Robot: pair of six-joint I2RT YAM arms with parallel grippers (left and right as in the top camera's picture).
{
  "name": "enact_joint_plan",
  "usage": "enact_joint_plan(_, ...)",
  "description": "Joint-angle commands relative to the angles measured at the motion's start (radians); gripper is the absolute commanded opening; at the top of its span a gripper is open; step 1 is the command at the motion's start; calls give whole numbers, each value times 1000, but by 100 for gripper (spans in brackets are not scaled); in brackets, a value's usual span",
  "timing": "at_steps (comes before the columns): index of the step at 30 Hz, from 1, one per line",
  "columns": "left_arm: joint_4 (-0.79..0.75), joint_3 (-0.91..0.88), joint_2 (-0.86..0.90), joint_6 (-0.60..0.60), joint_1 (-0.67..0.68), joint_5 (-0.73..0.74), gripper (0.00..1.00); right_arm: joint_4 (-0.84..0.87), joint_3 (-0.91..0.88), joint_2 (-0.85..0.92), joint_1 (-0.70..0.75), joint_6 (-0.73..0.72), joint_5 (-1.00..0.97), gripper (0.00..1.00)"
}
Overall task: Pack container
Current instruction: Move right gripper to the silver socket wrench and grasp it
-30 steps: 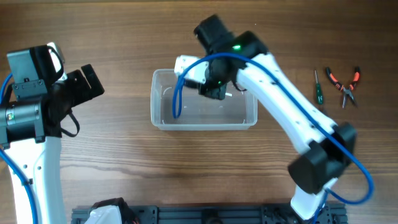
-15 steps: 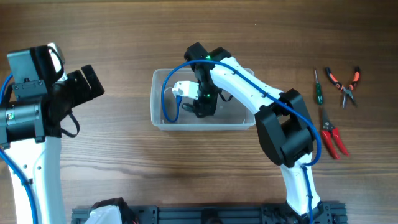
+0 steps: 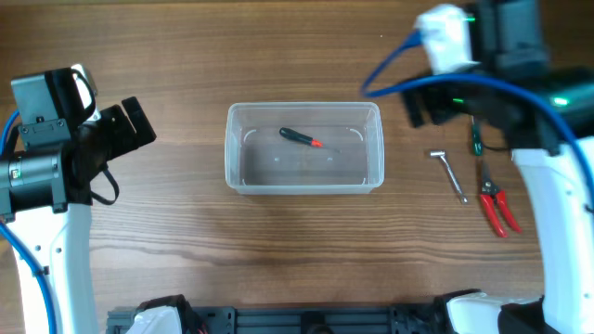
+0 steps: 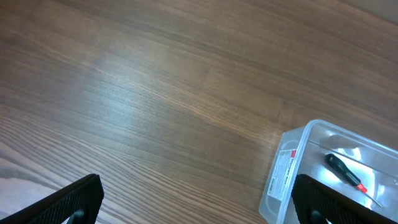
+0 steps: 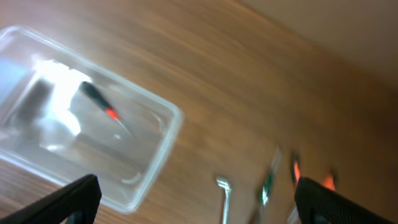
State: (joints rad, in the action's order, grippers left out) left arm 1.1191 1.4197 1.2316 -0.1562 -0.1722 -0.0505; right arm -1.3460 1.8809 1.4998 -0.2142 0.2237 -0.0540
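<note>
So the container (image 3: 303,106) sits pretty much in the middle of the table (image 3: 186,56), long side running left to right, and neither arm is touching it. Inside there's one screwdriver (image 3: 299,137) with a black handle and a red band, lying flat on the bottom at a slant, towards the back half of the tub.

The left gripper (image 4: 199,205) hangs off to the left, well away from the tub. Its wrist camera shows both fingers spread wide at the bottom corners with only bare wood between them, so it's wide open and holding nothing. The tub's corner with a white label just pokes into that view at the lower right.

The right gripper (image 5: 202,202) is up over the right side of the table, past the tub's right end. It's the same deal there, with the fingers far apart and nothing in them. That view is quite blurry.

To the right of the tub lie an L-shaped metal key (image 3: 451,173) and a pair of red-handled cutters (image 3: 497,206). A green screwdriver (image 3: 475,139) is partly hidden under the right arm.
</note>
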Motion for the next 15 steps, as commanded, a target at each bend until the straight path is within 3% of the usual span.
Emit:
enact_joint_plan(1,4,6,-1,-9,-6,16,100,-109,-33,26,173,-97,6,100)
enact_joint_plan(5,16,6,-1,-10,-6,16,100,-262,-93,1,314,-131,153,100)
enact_joint_plan(8,16,6,-1,-10,-6,16,100,-262,-198,-103,321,-216,226,100)
enact_joint_plan(11,15,6,-1,-10,-6,41,100,-205,-357,-259,321,-339,237,100)
enact_joint_plan(15,15,6,-1,-10,-6,84,100,13,-670,-419,321,-276,204,100)
